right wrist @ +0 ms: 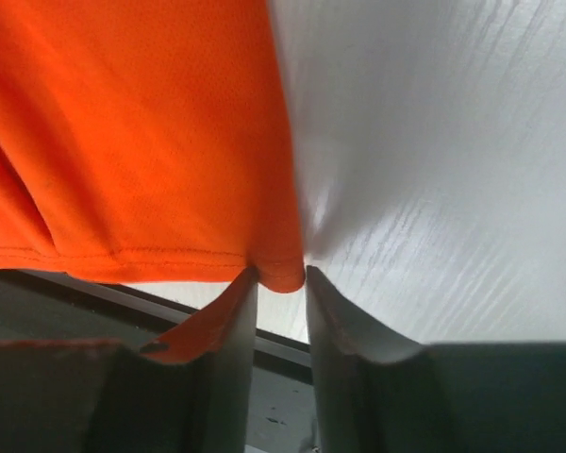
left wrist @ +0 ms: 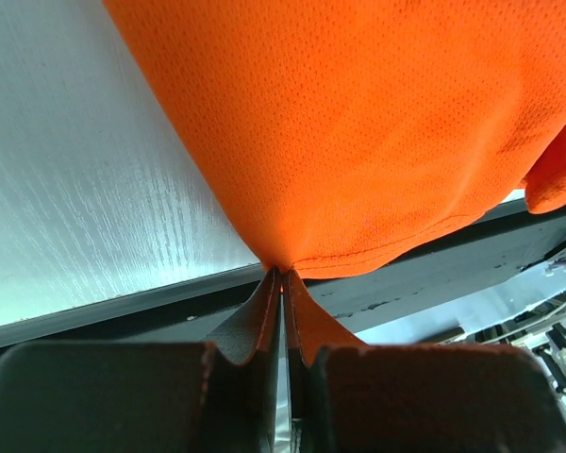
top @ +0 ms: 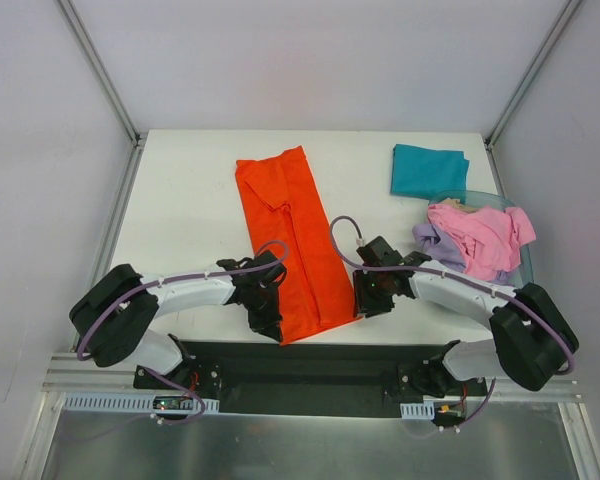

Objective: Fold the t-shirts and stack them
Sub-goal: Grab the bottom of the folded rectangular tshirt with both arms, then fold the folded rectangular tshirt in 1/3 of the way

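Observation:
The orange-red t-shirt [top: 292, 240] lies folded into a long strip down the middle of the table, its near end at the front edge. My left gripper [top: 267, 318] is shut on the near left hem corner; the cloth [left wrist: 358, 142] puckers into the pinched fingertips [left wrist: 281, 274]. My right gripper [top: 368, 300] is at the near right corner, jaws a narrow gap apart with the bunched hem corner [right wrist: 281, 269] not yet squeezed between them. A folded teal t-shirt [top: 428, 170] lies at the back right. The pink t-shirt [top: 480, 240] and the lavender one [top: 426, 238] lie crumpled to the right.
A translucent blue tub [top: 525, 262] at the right edge holds the pink and lavender shirts. The black base rail [top: 310, 360] runs just below the table's front edge. White walls enclose the table on three sides.

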Controlling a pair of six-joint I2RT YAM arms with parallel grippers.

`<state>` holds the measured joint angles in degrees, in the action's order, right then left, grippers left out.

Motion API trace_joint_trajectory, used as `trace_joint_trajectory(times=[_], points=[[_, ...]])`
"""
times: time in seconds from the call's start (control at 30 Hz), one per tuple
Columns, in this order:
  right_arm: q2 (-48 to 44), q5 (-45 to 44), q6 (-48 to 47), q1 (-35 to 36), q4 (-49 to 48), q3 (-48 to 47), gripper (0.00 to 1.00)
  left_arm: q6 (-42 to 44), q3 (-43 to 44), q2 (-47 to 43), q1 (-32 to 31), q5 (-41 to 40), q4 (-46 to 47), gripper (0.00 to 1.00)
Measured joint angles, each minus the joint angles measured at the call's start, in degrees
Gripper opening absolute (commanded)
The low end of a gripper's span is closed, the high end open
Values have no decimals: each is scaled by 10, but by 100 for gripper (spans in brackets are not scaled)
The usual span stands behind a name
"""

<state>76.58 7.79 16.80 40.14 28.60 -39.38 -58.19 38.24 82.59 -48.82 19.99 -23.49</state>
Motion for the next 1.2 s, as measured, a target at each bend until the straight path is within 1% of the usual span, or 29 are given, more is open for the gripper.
trace_joint_trajectory(times=[0.03, 0.07, 0.17, 0.33, 0.47, 0.6, 0.73, 0.87, 1.0, 1.2], points=[[8, 2, -4, 0, -3, 0, 18, 0, 0, 0, 0, 0, 0, 0], [16, 5, -8, 0, -5, 0, 11, 0, 0, 0, 0, 0, -1, 0], [31, 25, -14, -1, -12, 0, 1, -2, 1, -6, 0, -1, -7, 0], [14, 78, -11, -1, -31, 22, 1, -12, 0, -46, -3, -9, -28, 0], [-49, 112, -5, 10, -9, 44, 1, -16, -5, -103, -4, -4, -37, 0], [-94, 136, -5, 20, 8, 33, 1, -17, -6, -145, -4, -3, -44, 0], [-94, 128, -12, 20, 24, -18, 1, -9, -2, -167, 7, -10, -51, 0], [-71, 106, -26, 17, 30, -92, 1, 11, 19, -161, 42, -18, -60, 0], [-27, 77, -37, 8, 31, -155, 1, 51, 61, -145, 98, -23, -60, 0], [63, 23, -51, -10, 37, -263, 1, 91, 119, -111, 172, -41, -60, 0]])
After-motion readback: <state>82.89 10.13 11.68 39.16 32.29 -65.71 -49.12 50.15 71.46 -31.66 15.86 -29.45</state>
